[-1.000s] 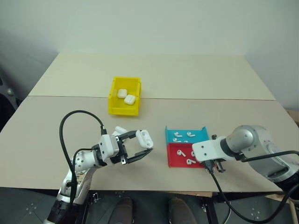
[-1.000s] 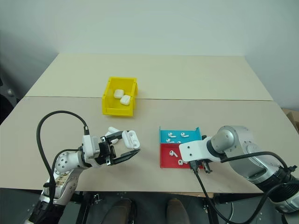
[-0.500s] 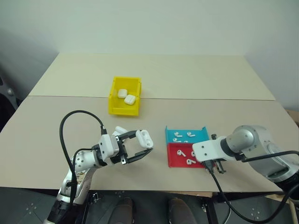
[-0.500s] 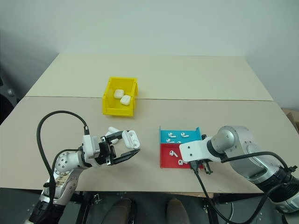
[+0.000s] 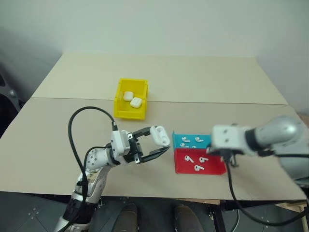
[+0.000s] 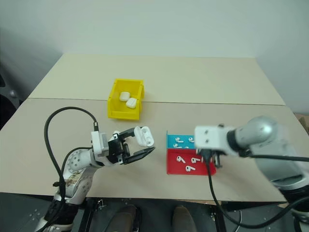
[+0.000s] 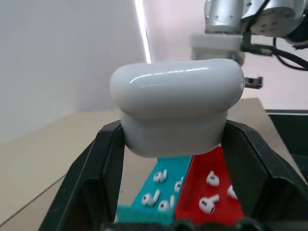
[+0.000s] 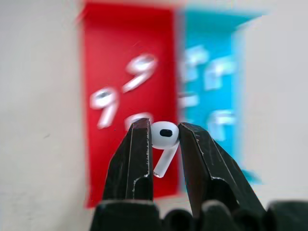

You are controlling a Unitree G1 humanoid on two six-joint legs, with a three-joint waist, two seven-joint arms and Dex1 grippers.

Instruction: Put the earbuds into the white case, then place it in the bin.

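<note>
My left end effector [image 5: 163, 140] is clamped on the white case [image 5: 160, 136], lid hinged up, holding it above the worktop [image 5: 203, 82] and turned toward the trays, presumably so the open cavity can receive an earbud. My right end effector [image 8: 161, 144] pinches one earbud [image 8: 163, 141] by its head, stem hanging between the fingers, above the red tray [image 5: 212, 168]; three more earbuds lie in that tray and several in the teal tray [image 5: 179, 139] touching it behind. The yellow bin [image 5: 121, 95] sits well apart, farther back on the left, with two closed cases inside [image 5: 132, 99]. The worktop is pale beige, two slabs meeting at a seam. Plain light wall behind.
</note>
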